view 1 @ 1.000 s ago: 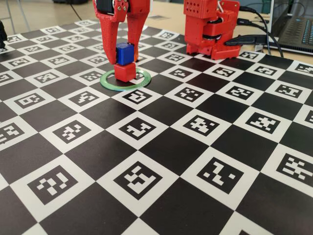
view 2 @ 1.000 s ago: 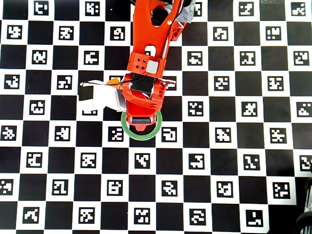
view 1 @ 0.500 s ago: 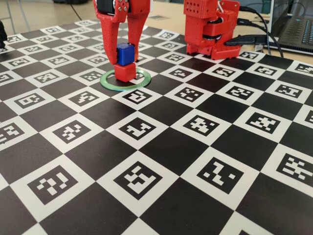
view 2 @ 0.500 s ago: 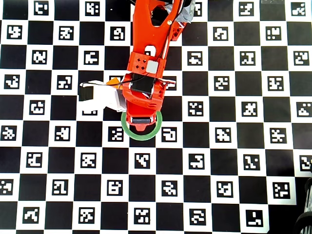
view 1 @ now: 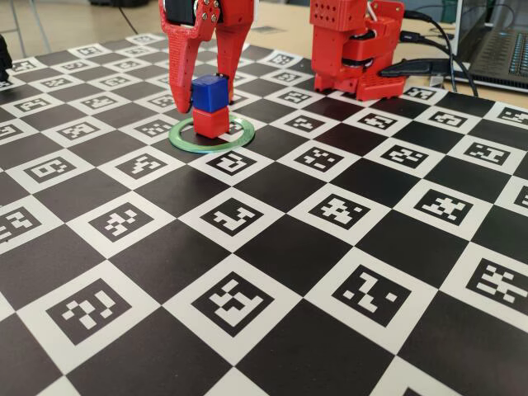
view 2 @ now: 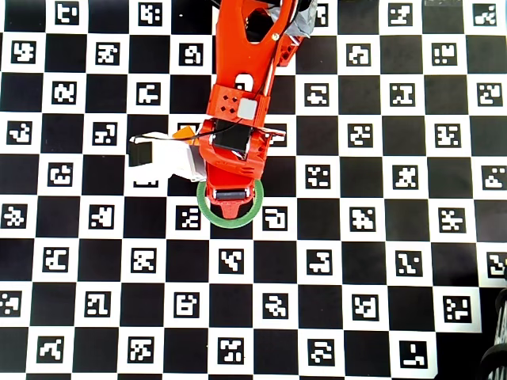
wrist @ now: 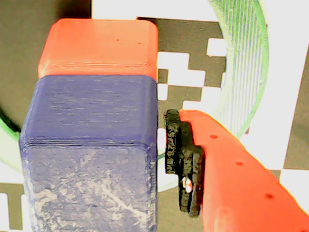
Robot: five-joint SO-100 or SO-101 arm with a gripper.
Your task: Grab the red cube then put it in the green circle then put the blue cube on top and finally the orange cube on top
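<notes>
The red cube (view 1: 210, 122) sits inside the green circle (view 1: 239, 138), and the blue cube (view 1: 208, 92) is stacked squarely on it. My red gripper (view 1: 200, 95) straddles the blue cube, open, with its left finger standing clear of the cube's side. In the wrist view the blue cube (wrist: 91, 159) fills the left over the red cube (wrist: 99, 48), and a thin gap separates it from the black finger pad (wrist: 181, 159); the green circle (wrist: 241, 58) curves at the right. Overhead, the arm covers the stack. A small orange patch (view 2: 184, 132) beside the arm looks like the orange cube, mostly hidden.
The table is a black-and-white marker checkerboard (view 1: 264, 247). The arm's red base (view 1: 355, 45) stands at the back with cables (view 1: 429, 66) and a laptop (view 1: 495, 41) to its right. The white wrist camera (view 2: 162, 158) juts left of the arm.
The fingers have spread apart from the blue cube, the left finger moving outward. The blue cube stays resting on the red cube.
</notes>
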